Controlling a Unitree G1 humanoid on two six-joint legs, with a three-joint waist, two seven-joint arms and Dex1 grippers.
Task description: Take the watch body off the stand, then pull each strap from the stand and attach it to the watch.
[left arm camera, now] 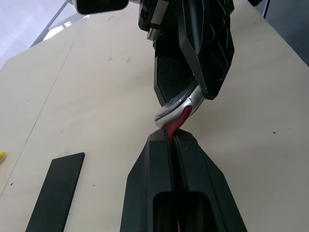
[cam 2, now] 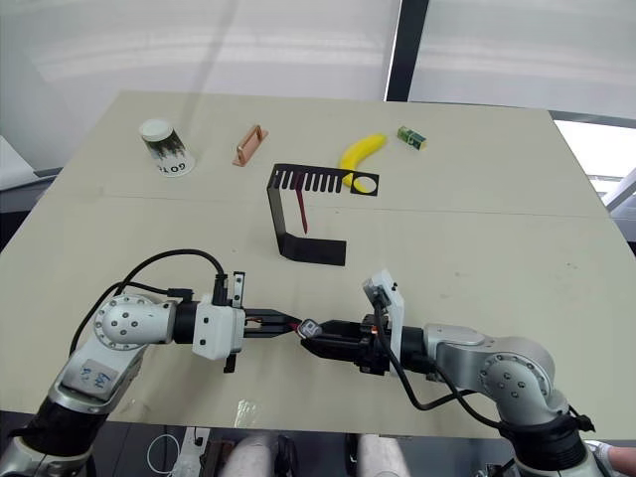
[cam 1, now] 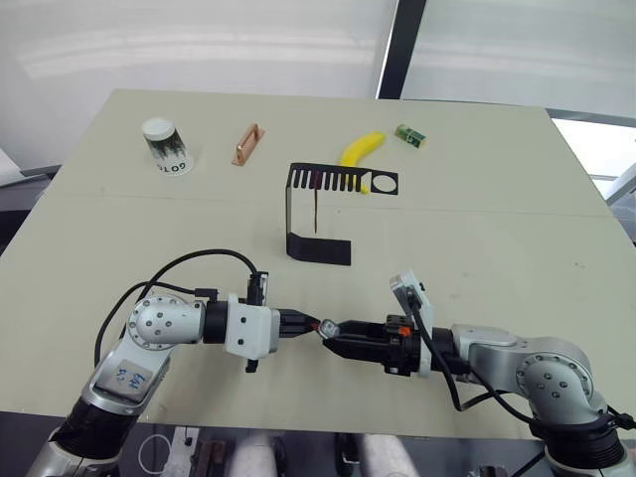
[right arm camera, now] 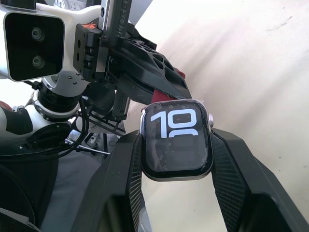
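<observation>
1. Starting with the table (cam 1: 517, 229), take the stand (cam 1: 320, 214) as your landmark: it sits upright near the middle, its comb-slotted top toward the far edge and its flat foot toward the robot. The two arms meet nose to nose on the near side of the stand's foot, well apart from it.

2. Look at the right gripper (right arm camera: 176, 145): it is clamped on the watch body (right arm camera: 176, 139), one finger on each side of the case, the lit screen facing its wrist camera. You can see the body is already off the stand, held nearer the robot than the foot.

3. Look at the left gripper (left arm camera: 172, 137): its fingers are pressed together on one dark red strap (left arm camera: 177, 121), only the strap's end poking out past the tips. That end touches the edge of the watch body.

4. The relation your next move turns on, as I judge it: the strap's long axis runs along the left gripper's fingers, straight toward the case, and the two grippers face each other on one line parallel to the stand's comb. You need the strap end square to the case's slot; it looks curled slightly, so a small twist may jam it.

5. The second strap (cam 1: 316, 204) hangs from the comb, dangling down in front of the stand's upright back. The left arm seems the nearer one to it.
</observation>
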